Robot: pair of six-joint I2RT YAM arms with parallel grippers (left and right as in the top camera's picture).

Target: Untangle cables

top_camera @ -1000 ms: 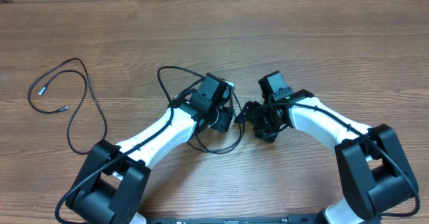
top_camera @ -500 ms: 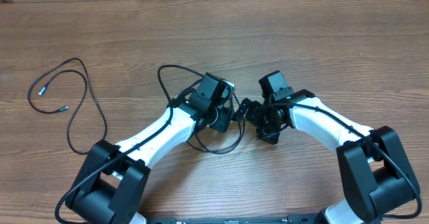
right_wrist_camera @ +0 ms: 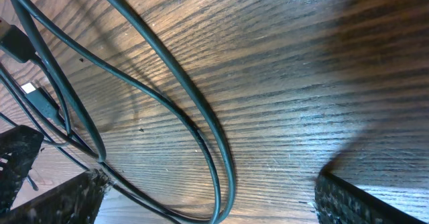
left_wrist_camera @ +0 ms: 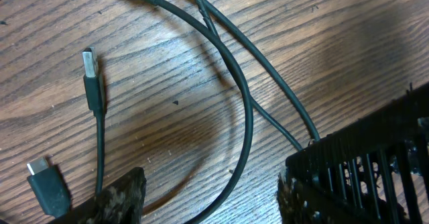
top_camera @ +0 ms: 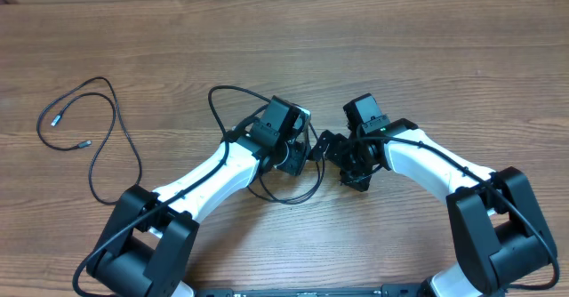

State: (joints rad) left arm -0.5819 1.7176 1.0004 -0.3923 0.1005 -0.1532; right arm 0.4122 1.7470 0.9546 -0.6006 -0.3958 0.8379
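Note:
The tangled black cables (top_camera: 286, 201) lie in loose loops at the table's middle, under both grippers. My left gripper (top_camera: 300, 159) is open, its fingers low over the wood on either side of one cable strand (left_wrist_camera: 244, 127). A silver-tipped plug (left_wrist_camera: 88, 63) and a second plug (left_wrist_camera: 45, 187) lie to its left. My right gripper (top_camera: 348, 164) is open too, close beside the left one. In the right wrist view its fingers (right_wrist_camera: 208, 207) straddle a doubled cable loop (right_wrist_camera: 214, 150). Neither gripper holds anything.
A separate black cable (top_camera: 114, 119) with two plug ends lies in a loose curve at the far left of the wooden table (top_camera: 427, 57). The right gripper's black body (left_wrist_camera: 375, 163) fills the left wrist view's lower right.
The right gripper opened wider a second ago. Nothing has visibly moved in the last half second.

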